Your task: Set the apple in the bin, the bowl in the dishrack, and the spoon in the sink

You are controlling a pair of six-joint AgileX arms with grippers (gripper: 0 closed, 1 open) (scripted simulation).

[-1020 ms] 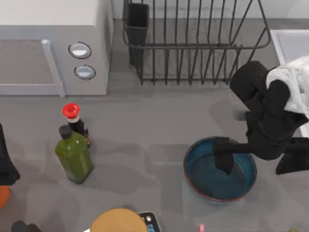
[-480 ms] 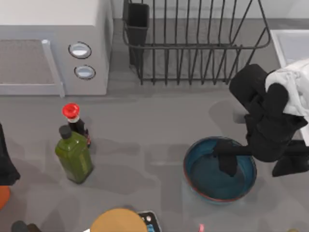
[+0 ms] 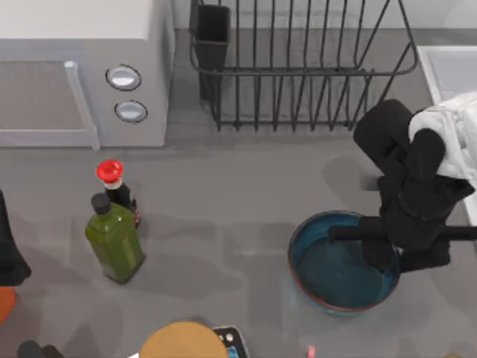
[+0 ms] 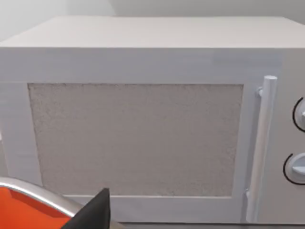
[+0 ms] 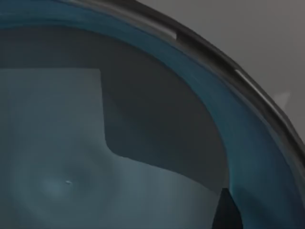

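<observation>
The teal-blue bowl [image 3: 328, 272] sits on the grey table at the front right. My right gripper [image 3: 399, 255] straddles its right rim, one finger inside the bowl and the other outside, closed on the rim. The right wrist view shows the bowl's inside [image 5: 95, 143] close up, with its rim [image 5: 248, 90] running across. The black wire dishrack [image 3: 298, 74] stands behind, and the pale sink [image 3: 447, 71] lies at the far right. My left arm [image 3: 7, 257] is parked at the table's left edge. The apple and the spoon are out of view.
A grey microwave [image 3: 82, 74] fills the back left and faces the left wrist camera [image 4: 138, 138]. A green bottle [image 3: 115, 239] and a dark red-capped bottle [image 3: 110, 173] stand at the left. A tan round object [image 3: 182, 341] lies at the front edge. An orange, metal-rimmed object [image 4: 24, 210] is beside my left gripper.
The finger inside the bowl has slid right toward the rim, closing the right gripper on it. The bowl has shifted slightly to the right.
</observation>
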